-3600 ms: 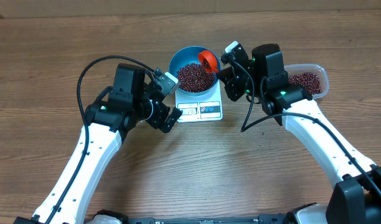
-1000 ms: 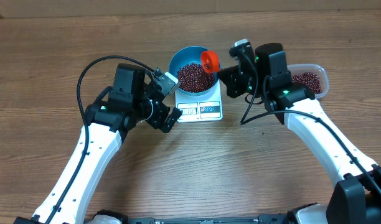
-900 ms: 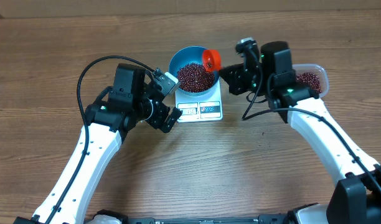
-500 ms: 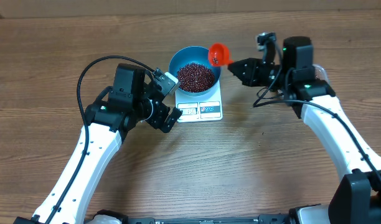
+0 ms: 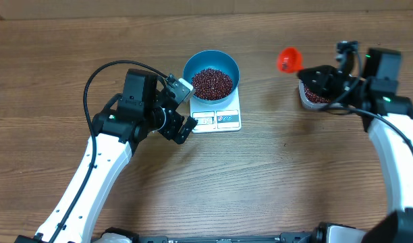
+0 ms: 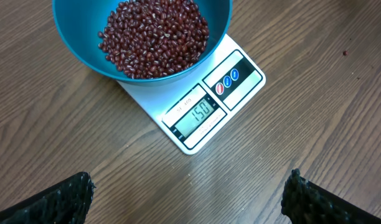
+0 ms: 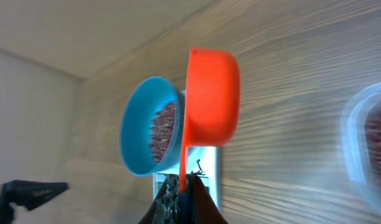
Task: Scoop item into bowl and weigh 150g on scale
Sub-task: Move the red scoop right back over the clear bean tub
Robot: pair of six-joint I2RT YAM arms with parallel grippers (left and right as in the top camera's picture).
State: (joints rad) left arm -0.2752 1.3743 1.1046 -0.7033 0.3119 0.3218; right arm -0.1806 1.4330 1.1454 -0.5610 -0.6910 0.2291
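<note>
Wood-grain tabletop. Small dark red-brown beans heaped in round bright blue bowl on white flat digital scale; display reads 150. Right gripper pinching orange plastic scoop near clear tub; left gripper spread wide, empty. Weighing judged complete; next: park scoop.

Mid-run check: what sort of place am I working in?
Probably a robot test bench, not a kitchen: wood-grain table, white digital scale carrying a blue bowl of red-brown beans, orange scoop in the right gripper.

Bowl of beans on scale
</note>
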